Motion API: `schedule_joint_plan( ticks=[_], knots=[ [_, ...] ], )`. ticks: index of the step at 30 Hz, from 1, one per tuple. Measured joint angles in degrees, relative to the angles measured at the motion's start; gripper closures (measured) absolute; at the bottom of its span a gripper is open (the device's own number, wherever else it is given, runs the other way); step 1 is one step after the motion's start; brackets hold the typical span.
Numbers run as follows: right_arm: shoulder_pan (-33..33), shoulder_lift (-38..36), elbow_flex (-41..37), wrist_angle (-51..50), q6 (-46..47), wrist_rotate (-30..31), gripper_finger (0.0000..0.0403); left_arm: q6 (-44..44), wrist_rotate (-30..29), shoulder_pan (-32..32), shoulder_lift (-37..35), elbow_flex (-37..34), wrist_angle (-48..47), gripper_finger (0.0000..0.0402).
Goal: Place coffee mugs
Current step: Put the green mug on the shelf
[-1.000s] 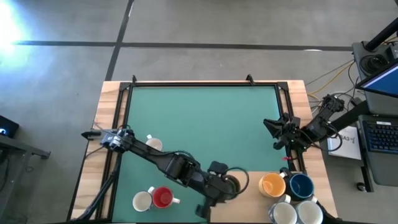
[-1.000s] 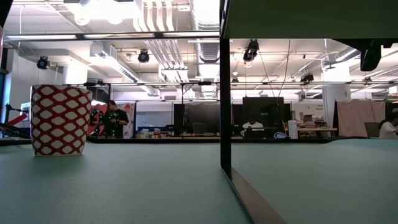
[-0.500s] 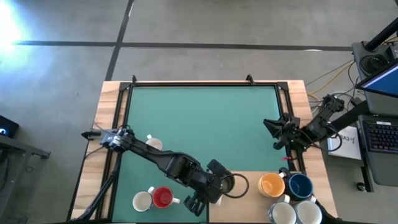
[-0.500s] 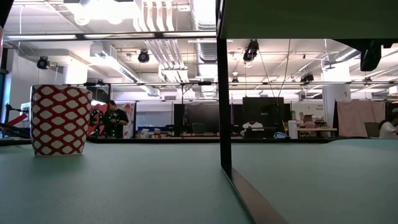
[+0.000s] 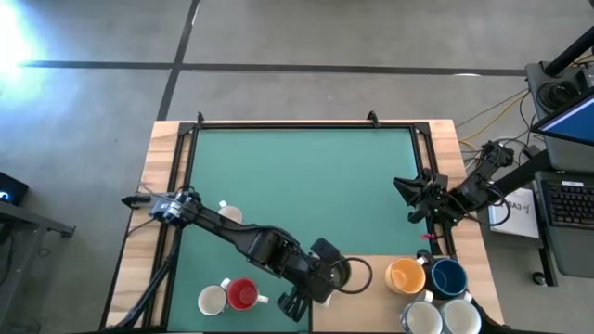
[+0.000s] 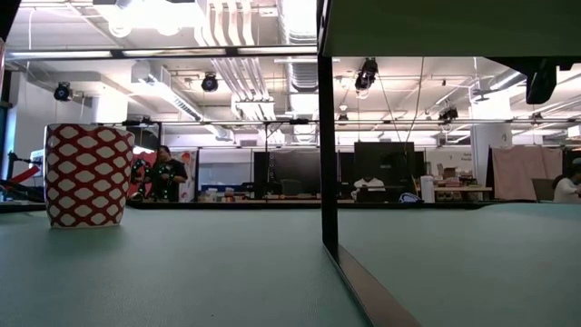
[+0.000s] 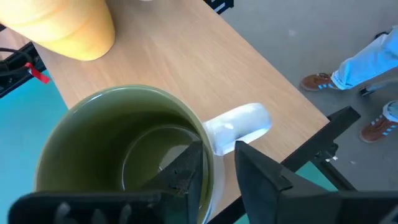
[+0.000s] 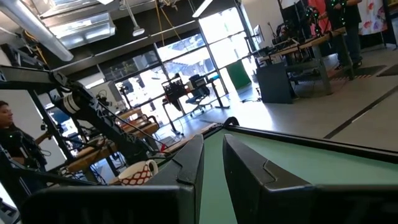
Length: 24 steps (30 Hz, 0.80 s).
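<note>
Closing on the olive-lined white mug by its rim, left gripper, near table edge. Idling at far right, right gripper, fingers nearly closed.

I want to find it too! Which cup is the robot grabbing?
Look along the near edge of the green mat, where the left arm reaches to the wooden strip. Its left gripper has its jaws over the rim of one mug. That mug is white outside and olive green inside, unlike the orange mug beside it.

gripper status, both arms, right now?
Left gripper: closing on the rim of the white ceramic mug with olive-green inside.
Right gripper: shut, empty, at the table's right edge.
</note>
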Motion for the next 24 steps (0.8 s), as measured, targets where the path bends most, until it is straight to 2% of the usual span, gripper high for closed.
schedule_joint_plan(
  ticks=[12,24],
  knots=[
    [0.0,0.0,0.0,0.0,0.0,0.0,0.0353,-0.8,0.1,0.6,0.1,-0.2,3.0,0.0394],
    [0.0,0.0,0.0,0.0,0.0,0.0,0.0353,-6.3,4.5,0.7,1.2,-0.2,12.8,0.0394]
  ],
)
